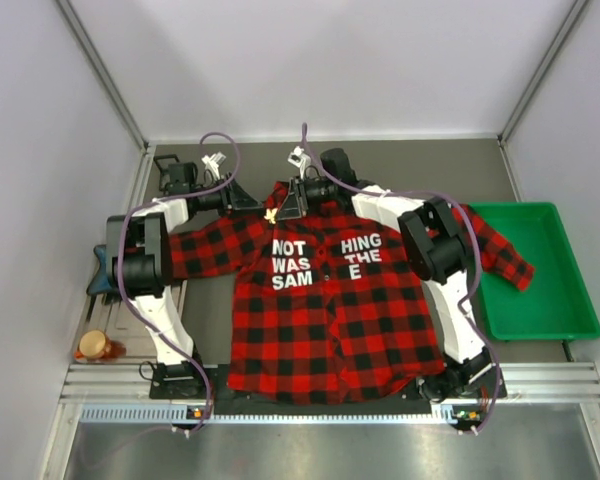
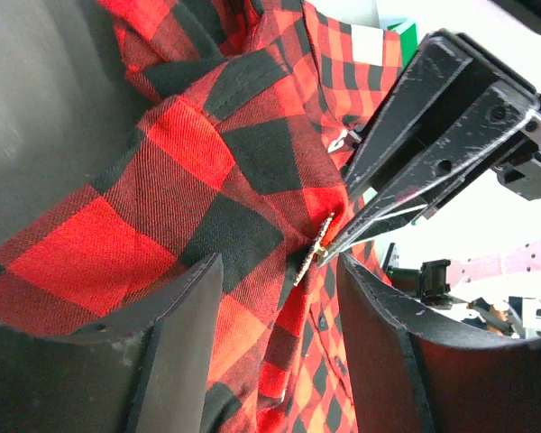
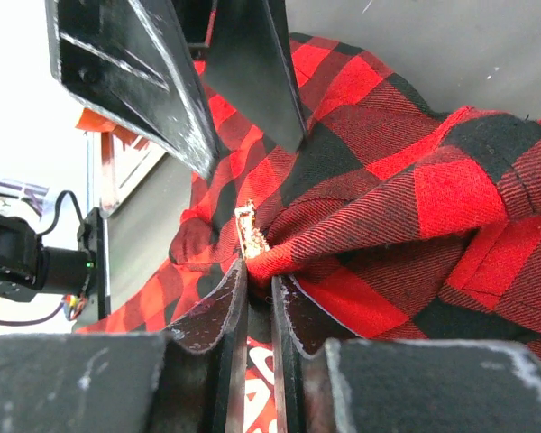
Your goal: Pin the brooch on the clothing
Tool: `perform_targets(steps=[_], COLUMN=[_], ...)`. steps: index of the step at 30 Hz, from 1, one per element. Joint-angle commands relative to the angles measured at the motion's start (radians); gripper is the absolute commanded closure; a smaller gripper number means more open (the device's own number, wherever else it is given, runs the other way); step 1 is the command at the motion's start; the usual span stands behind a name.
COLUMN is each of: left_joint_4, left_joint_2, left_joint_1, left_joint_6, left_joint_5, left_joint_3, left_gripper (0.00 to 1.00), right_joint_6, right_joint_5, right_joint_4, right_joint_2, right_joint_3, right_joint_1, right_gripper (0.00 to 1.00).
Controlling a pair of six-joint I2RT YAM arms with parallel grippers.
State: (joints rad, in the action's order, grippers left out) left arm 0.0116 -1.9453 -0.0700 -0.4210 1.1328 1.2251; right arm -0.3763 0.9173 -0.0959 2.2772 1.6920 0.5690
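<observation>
One dark desk (image 1: pixel 400 160) carries the clothing (image 1: pixel 330 330), a red-and-black plaid shirt spread flat with white block letters on its chest. Its long axis runs from the hem by the arm bases to the collar at the far side (one cuff reaches over the edge of a green tray (image 1: pixel 550 300)). The left gripper (image 2: pixel 279 271) stands open, its fingers on either side of a raised fold by the collar. The right gripper (image 3: pixel 259 275) is pinched onto the brooch (image 3: pixel 249 233), a tiny pale pin just left of the collar. From the wrists it shows edge-on, touching the fabric and slanting across the fold.
</observation>
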Motion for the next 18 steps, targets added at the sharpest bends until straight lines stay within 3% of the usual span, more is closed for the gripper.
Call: perform_targets(steps=[1, 18], left_joint_4=[-0.027, -0.114], left_joint_2=[0.057, 0.049], left_joint_1=[0.033, 0.05], left_joint_6=[-0.073, -0.226], left_joint_5=[-0.025, 0.036], left_joint_3=[-0.021, -0.032], left_gripper=[0.41, 0.37], right_joint_6=[0.086, 0.204], right_joint_5=[-0.04, -0.077], right_joint_4=[-0.031, 0.027], right_joint_2=[-0.108, -0.136], right_joint_3=[-0.006, -0.017], right_joint_1=[0.025, 0.048], right_gripper=[1.0, 1.0])
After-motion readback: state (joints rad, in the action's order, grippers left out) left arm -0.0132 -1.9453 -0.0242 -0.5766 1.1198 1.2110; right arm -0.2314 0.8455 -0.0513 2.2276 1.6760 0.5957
